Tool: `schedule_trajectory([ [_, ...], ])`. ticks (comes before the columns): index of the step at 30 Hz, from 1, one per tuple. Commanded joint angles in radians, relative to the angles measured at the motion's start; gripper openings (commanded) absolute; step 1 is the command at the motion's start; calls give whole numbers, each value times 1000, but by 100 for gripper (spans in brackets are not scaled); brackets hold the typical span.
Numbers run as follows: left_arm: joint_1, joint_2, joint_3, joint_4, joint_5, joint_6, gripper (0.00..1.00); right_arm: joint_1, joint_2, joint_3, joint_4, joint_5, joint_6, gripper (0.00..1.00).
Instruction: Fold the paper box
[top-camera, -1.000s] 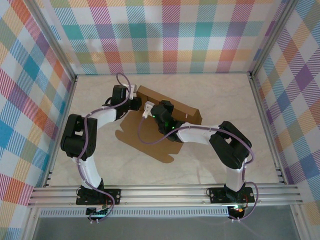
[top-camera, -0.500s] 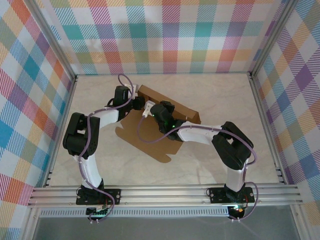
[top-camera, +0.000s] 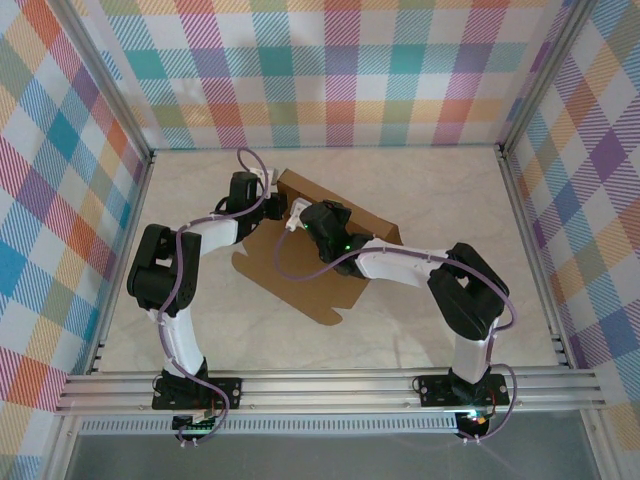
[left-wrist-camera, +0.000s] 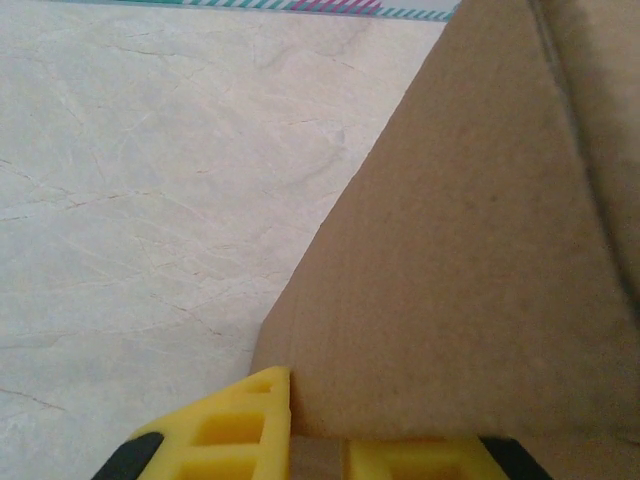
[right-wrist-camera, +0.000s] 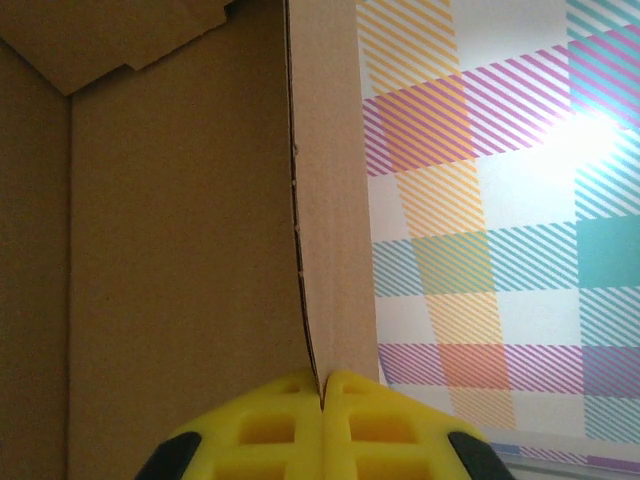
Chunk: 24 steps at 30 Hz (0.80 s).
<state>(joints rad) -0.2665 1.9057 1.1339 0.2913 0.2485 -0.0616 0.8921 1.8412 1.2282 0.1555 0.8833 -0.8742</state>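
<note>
Now the paper box (top-camera: 310, 290) lies mid-way across the table (top-camera: 450, 200), front panel flat, back wall raised. The right gripper (right-wrist-camera: 322, 392) is pinched tight on a thin wall edge. The left gripper (left-wrist-camera: 318, 452) is nipped narrowly on the wall's end. Best bet: with both arms still, the right gripper opens and lets go.

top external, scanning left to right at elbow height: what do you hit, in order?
Left plaid wall panel → left arm's black elbow joint → flat panel of the brown corrugated cardboard paper box → right arm's black elbow joint → right plaid wall panel.
</note>
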Motion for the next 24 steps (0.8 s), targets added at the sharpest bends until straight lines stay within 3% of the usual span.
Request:
schedule_trajectory([
  [1,-38,3,-6,-30,94,13,0,17,14,0,-128,-225,66,2],
  [6,-39,-1,-6,-64,76,47,0,5,-7,12,-164,-268,118,22],
  [10,-39,-2,-7,-81,61,70,0,0,-31,20,-180,-299,161,29],
  [16,-40,4,-3,-90,61,84,0,-8,-80,27,-212,-361,236,51],
  [19,-39,7,-3,-92,60,88,0,-13,-125,31,-235,-423,295,63],
  [24,-39,13,-3,-89,66,89,0,-54,-204,58,-273,-575,457,73],
])
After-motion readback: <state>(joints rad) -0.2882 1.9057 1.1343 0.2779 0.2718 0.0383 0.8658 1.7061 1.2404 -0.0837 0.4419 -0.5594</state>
